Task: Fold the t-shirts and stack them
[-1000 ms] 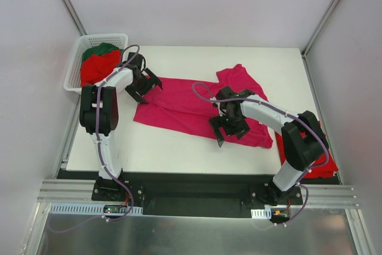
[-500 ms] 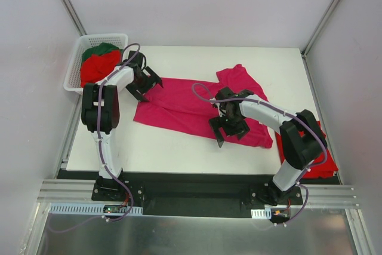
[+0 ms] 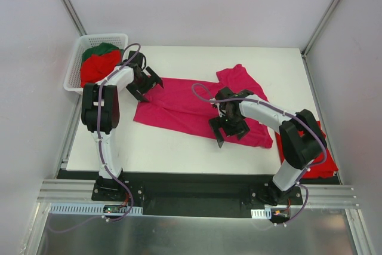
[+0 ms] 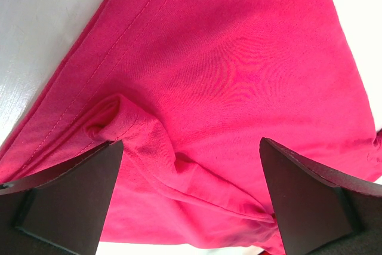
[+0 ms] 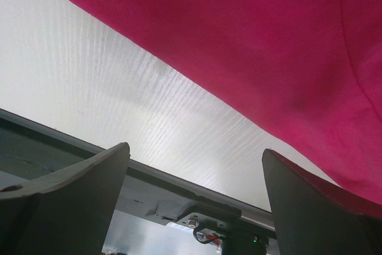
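A magenta-pink t-shirt (image 3: 188, 108) lies spread and rumpled across the middle of the white table (image 3: 179, 147). My left gripper (image 3: 148, 90) hangs open over the shirt's far-left corner. In the left wrist view, a raised fold of the pink cloth (image 4: 197, 165) sits between the wide-apart fingers (image 4: 65, 201) of that gripper (image 4: 191, 204). My right gripper (image 3: 230, 136) stands open at the shirt's near hem. The right wrist view shows the hem (image 5: 250, 46) running above bare table, with nothing inside this gripper (image 5: 194, 204).
A white lattice basket (image 3: 71, 74) at the far-left corner holds a red shirt (image 3: 95, 68) in front of a dark green one (image 3: 102, 48). Another red shirt (image 3: 325, 164) lies at the table's right edge beside the right arm. The table's near edge (image 5: 179, 174) is just below the right gripper.
The left gripper has crept slightly toward the far side over the shirt's corner. The right arm and the shirt have stayed put.
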`<state>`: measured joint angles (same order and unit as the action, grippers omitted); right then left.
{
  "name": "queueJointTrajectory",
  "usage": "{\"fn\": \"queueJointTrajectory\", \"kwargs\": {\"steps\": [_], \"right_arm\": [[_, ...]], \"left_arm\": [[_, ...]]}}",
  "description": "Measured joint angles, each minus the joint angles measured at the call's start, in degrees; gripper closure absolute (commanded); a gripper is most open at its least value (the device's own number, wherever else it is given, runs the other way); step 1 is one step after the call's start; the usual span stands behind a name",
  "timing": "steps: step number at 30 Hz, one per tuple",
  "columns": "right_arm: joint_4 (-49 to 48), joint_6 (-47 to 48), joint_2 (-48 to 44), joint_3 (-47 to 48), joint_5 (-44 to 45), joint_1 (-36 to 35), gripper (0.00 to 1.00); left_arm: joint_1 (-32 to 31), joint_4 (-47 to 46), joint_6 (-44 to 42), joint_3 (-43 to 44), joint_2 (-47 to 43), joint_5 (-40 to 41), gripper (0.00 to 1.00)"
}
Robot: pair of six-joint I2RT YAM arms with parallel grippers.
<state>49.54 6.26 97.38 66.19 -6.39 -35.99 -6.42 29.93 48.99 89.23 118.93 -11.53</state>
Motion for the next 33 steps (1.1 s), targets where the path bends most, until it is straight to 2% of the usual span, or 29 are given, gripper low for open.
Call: {"fn": "queueJointTrajectory", "kwargs": {"steps": [7, 33], "right_arm": [[0.3, 0.0, 0.8, 0.0, 0.0, 0.0, 0.04], [0.7, 0.4, 1.8, 0.0, 0.2, 0.0, 0.04]], "left_arm": [[0.0, 0.2, -0.2, 0.4, 0.1, 0.0, 0.01], [0.0, 1.0, -0.4, 10.6, 5.4, 0.0, 0.01]]}}
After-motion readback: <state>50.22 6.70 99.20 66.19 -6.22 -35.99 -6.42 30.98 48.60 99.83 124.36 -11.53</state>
